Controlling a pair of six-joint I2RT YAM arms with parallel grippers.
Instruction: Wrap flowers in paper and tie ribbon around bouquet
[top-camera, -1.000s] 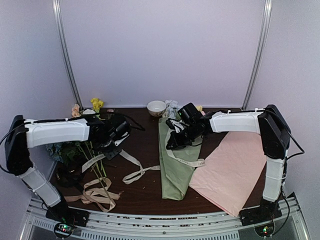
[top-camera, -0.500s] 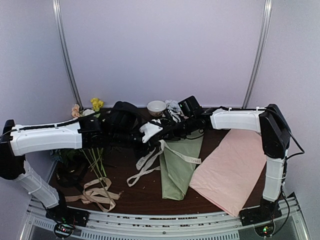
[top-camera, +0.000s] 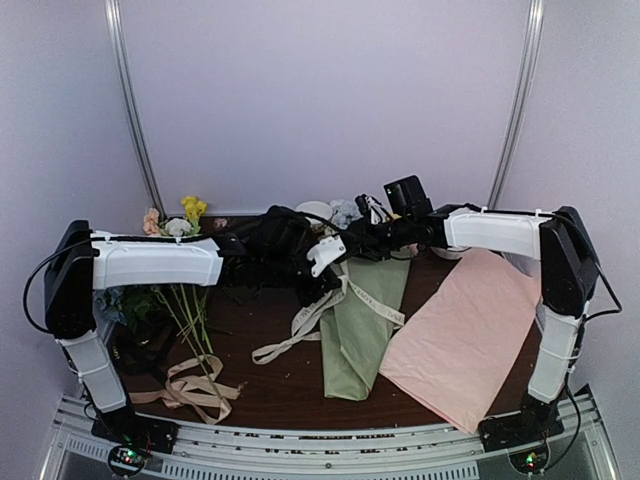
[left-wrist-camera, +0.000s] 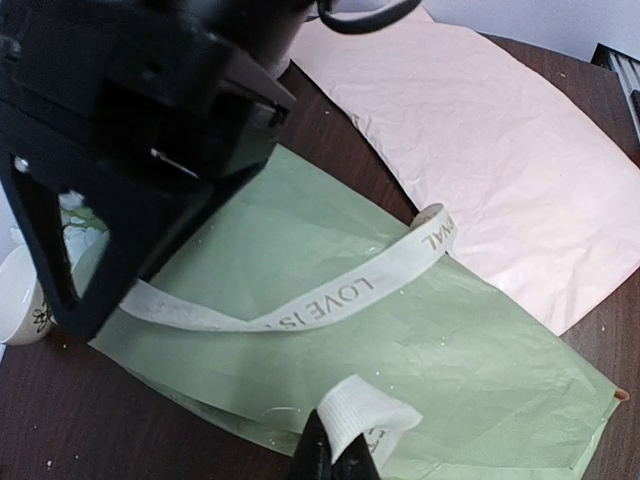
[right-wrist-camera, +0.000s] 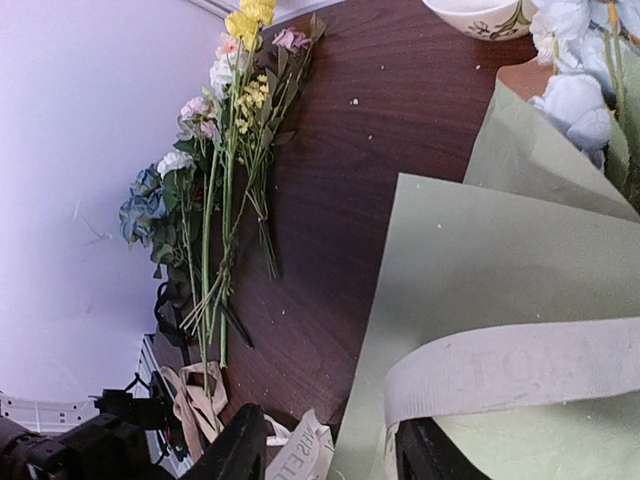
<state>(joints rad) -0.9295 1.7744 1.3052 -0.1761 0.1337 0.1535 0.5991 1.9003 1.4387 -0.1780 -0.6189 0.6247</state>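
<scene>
A dark wood table (top-camera: 265, 300) stands before pale lavender walls. Just right of its middle lies the bouquet (top-camera: 358, 335) — a cone of olive-green paper (left-wrist-camera: 450, 370), narrow end toward the arms' bases, pale blue blooms (right-wrist-camera: 575, 105) at the wide far end. The cream ribbon (left-wrist-camera: 330, 305), with printed lettering, arches across the upper half of the cone, and a loose tail trails off its left side onto the wood.

The left gripper (left-wrist-camera: 332, 458) is clenched on one end of that ribbon, the folded end pinched between its fingertips just above the paper. The right gripper (right-wrist-camera: 330, 440) hangs over the far part of the cone with its jaws standing apart; the ribbon runs up beside one finger, but nothing is clamped between them. From above, the two grippers sit close together near the cone's wide end.

Just beside the cone on the right lies a plain pink sheet (top-camera: 470, 335). A white bowl (right-wrist-camera: 475, 15) stands just left of the blooms. On the left of the table, flowers (right-wrist-camera: 225, 190) lie unwrapped — yellow, pink and blue-white heads toward the back wall. By their stem ends, a tan-peach ribbon (top-camera: 195, 388) lies in a loose tangle.
</scene>
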